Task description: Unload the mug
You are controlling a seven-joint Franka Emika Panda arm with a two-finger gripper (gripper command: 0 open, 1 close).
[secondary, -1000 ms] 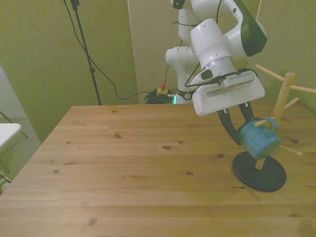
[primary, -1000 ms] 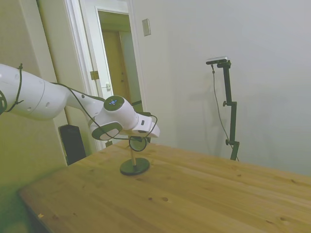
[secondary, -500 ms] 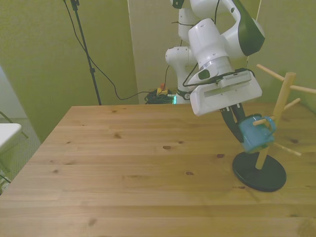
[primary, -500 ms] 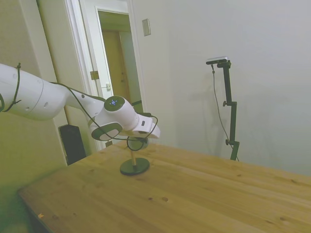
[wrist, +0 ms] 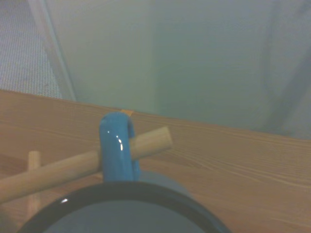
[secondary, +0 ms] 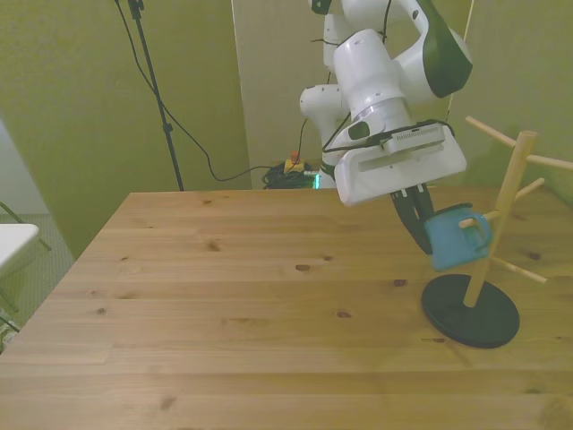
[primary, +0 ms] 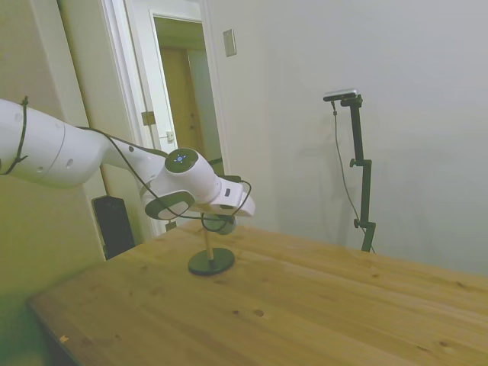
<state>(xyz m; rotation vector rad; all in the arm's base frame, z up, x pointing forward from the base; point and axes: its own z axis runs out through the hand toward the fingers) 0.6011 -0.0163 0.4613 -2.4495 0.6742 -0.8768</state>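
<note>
The teal mug [secondary: 452,238] hangs tilted beside the wooden mug tree [secondary: 502,212], above the tree's round dark base [secondary: 470,310]. My gripper [secondary: 437,244] is shut on the mug's body, with one dark finger [secondary: 411,218] showing on the front view's left of it. The mug's handle [wrist: 116,149] still rings a wooden peg [wrist: 150,141] close to the peg's free end. In the side view the gripper [primary: 222,223] sits just above the tree's base [primary: 211,261], and the mug is mostly hidden there.
Other bare pegs [secondary: 488,133] stick out from the tree's pole toward both sides. The wooden table [secondary: 224,305] spreads wide toward the front view's left. The table's edge lies just beyond the tree in the wrist view.
My gripper has carried the mug up and toward the front view's left. The handle has slid along the peg toward its tip.
</note>
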